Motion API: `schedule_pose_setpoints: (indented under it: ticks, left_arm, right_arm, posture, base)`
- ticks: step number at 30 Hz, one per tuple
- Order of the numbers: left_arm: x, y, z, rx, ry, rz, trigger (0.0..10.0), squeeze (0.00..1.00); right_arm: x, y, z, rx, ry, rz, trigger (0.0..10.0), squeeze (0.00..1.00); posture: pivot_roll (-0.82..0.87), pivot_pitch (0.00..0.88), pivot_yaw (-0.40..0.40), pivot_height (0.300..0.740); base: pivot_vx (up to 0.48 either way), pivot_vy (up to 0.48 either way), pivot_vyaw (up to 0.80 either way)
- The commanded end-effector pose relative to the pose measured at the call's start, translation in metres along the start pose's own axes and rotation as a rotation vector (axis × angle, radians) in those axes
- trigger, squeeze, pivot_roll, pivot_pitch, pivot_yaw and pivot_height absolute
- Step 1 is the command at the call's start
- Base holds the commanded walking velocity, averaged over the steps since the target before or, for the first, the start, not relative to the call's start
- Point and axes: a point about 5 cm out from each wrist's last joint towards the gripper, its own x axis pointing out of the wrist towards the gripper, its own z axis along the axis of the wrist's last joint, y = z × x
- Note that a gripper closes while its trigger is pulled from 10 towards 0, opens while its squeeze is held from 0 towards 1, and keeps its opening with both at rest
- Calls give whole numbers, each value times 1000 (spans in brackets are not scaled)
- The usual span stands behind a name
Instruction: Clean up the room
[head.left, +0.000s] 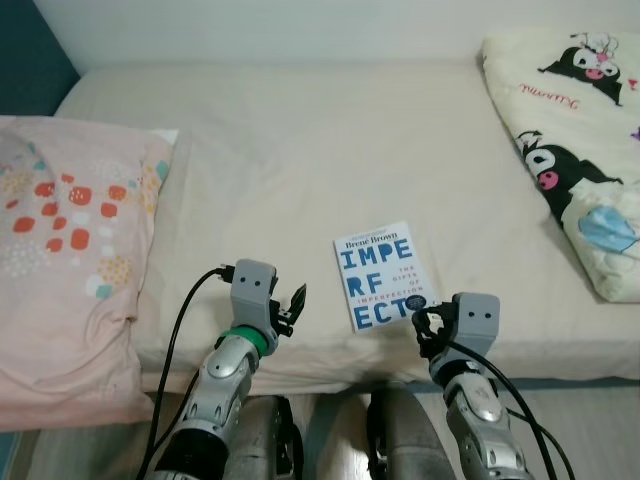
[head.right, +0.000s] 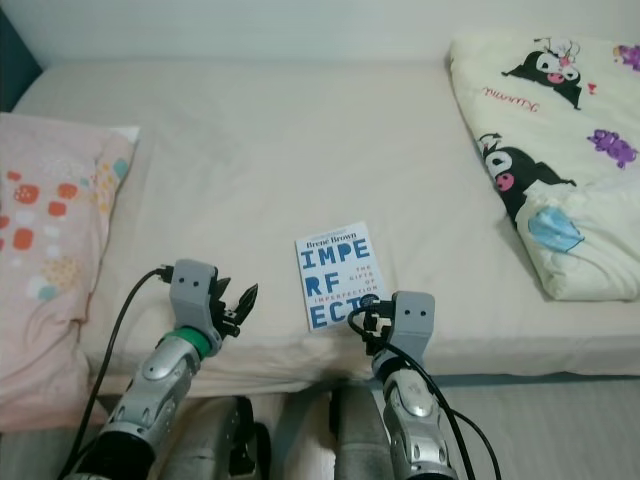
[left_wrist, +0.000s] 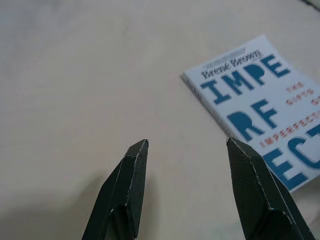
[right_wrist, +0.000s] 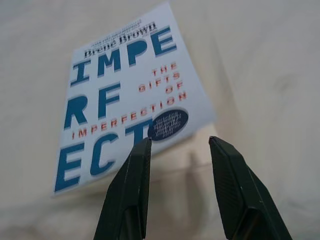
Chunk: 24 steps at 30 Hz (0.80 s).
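A white paperback book (head.left: 380, 275) with big blue letters lies flat near the front edge of the beige bed (head.left: 300, 150). My right gripper (head.left: 425, 318) hovers open at the book's near right corner; in the right wrist view its fingertips (right_wrist: 146, 145) sit just short of the book (right_wrist: 125, 95), with nothing between them. My left gripper (head.left: 293, 305) is open over the bare sheet, a little to the left of the book. In the left wrist view, the left gripper (left_wrist: 187, 142) points at the sheet beside the book (left_wrist: 270, 115).
A pink pillow (head.left: 70, 260) with red and orange spots covers the bed's left end. A cream blanket (head.left: 580, 150) with cartoon characters lies bunched at the right, a blue face mask (head.left: 607, 230) on it. A wall runs behind the bed.
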Motion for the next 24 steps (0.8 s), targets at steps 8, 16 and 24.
schedule_pose_setpoints:
  ticks: [8,16,24]
  left_arm:
    - [-4,-4,-7,5,36,-32,10000,0]
    - [-5,-4,-6,10,35,-46,10000,0]
    - [-4,4,-3,-99,28,-29,10000,0]
  right_arm:
    - [-6,-1,-10,23,39,-18,10000,0]
    - [-7,1,-5,52,4,-11,10000,51]
    - [0,-2,15,93,-119,7,10000,1000]
  posture:
    - [6,180,118,637]
    - [8,183,117,637]
    - [16,204,111,637]
  base:
    - [0,0,0]
    - [0,0,0]
    - [0,0,0]
